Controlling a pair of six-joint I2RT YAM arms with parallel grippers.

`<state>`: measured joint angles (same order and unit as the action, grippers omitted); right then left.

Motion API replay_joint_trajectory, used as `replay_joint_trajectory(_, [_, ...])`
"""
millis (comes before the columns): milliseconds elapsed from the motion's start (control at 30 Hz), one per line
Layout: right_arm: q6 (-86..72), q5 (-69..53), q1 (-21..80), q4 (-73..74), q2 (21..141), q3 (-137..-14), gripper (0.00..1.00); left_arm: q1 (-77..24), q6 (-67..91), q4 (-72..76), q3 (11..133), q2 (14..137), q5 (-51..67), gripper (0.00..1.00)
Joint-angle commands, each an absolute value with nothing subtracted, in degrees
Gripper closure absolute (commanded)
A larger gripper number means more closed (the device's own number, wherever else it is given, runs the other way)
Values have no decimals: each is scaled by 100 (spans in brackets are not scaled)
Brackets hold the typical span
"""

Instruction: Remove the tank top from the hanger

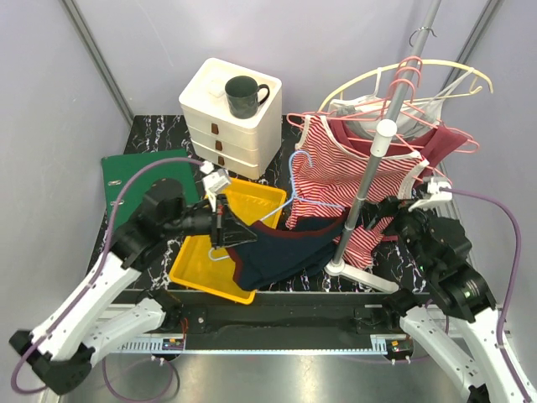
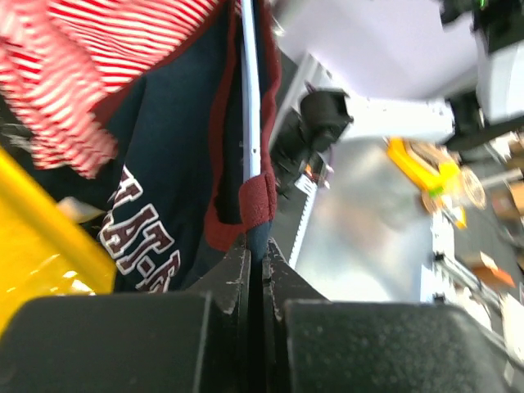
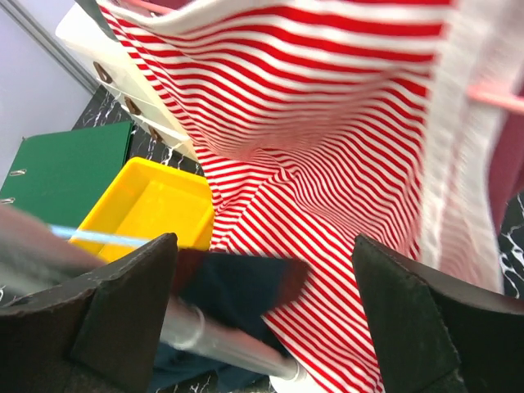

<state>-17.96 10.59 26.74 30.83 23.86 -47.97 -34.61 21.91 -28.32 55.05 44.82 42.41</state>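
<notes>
The left end effector (image 2: 255,248) is pinched shut on the maroon-trimmed edge of the navy tank top (image 1: 289,252). The top is held up in the air, partly over the yellow tray (image 1: 252,197) and partly over the tabletop, with the pale blue hanger (image 2: 250,90) running along its strap. The right end effector (image 3: 266,274) stands wide open, holding nothing, facing the red-striped top (image 3: 327,123).

R gripper (image 3: 262,278): jaws wide apart, gap free up top. Rack pole (image 3: 214,337) crosses low, close by the jaw on view's left. Striped top (image 3: 327,123) hangs straight ahead and blocks the way fwd. Beyond that same jaw: yellow tray (image 3: 155,205), then green binder (image 3: 57,164).

L gripper (image 2: 256,246): jaws pinched on navy top (image 2: 164,147), no gap. Blue hanger (image 2: 250,82) runs straight out from tips. Open air to right of jaws.
</notes>
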Motion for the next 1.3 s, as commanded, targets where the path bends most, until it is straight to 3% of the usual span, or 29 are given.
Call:
replay_joint_trajectory(0, [-1810, 870, 2707, 2513, 2847, -5185, 10, -3884, 2031, -2232, 6020, 4939, 4263, 100])
replay_joint_trajectory(33, [-1837, 853, 2707, 2540, 2909, -5299, 18, -3920, 2013, -2224, 6064, 5000, 4263, 100])
replay_joint_trajectory(100, [-1837, 704, 2707, 2593, 3041, -5387, 23, -3955, 1934, -2232, 6248, 5237, 4297, 100])
replay_joint_trajectory(167, [-1776, 424, 2707, 2575, 3172, -5502, 35, -3990, 1873, -2241, 6485, 5440, 4411, 100])
replay_joint_trajectory(333, [-1530, 88, 2716, 2619, 3585, -5765, 40, -4025, 1328, -2794, 7362, 6125, 4553, 100])
replay_joint_trajectory(467, [-1459, -297, 2698, 2567, 3902, -5906, 38, -4017, 1020, -3356, 7927, 6617, 4649, 100])
replay_joint_trajectory(533, [-1424, -474, 2698, 2496, 4007, -5950, 27, -4008, 827, -3576, 8216, 6854, 4746, 100])
replay_joint_trajectory(633, [-1354, -606, 2646, 2496, 4157, -6046, 19, -3990, 458, -4068, 8594, 7013, 4755, 100])
replay_joint_trajectory(733, [-1388, -625, 2602, 2522, 4166, -6065, 21, -3903, 290, -4420, 8972, 7224, 4667, 100])
replay_joint_trajectory(933, [-2232, 580, 2602, 2655, 3386, -5766, 21, -3858, 211, -4597, 9316, 7506, 4877, 100])
replay_joint_trajectory(1133, [-1469, -140, 2602, 1942, 2901, -5318, 22, -3867, 70, -4614, 9518, 7681, 5422, 100])
replay_joint_trajectory(1267, [-1336, -35, 2610, 2004, 2856, -5256, 30, -3858, 35, -4684, 9887, 8041, 5589, 100])
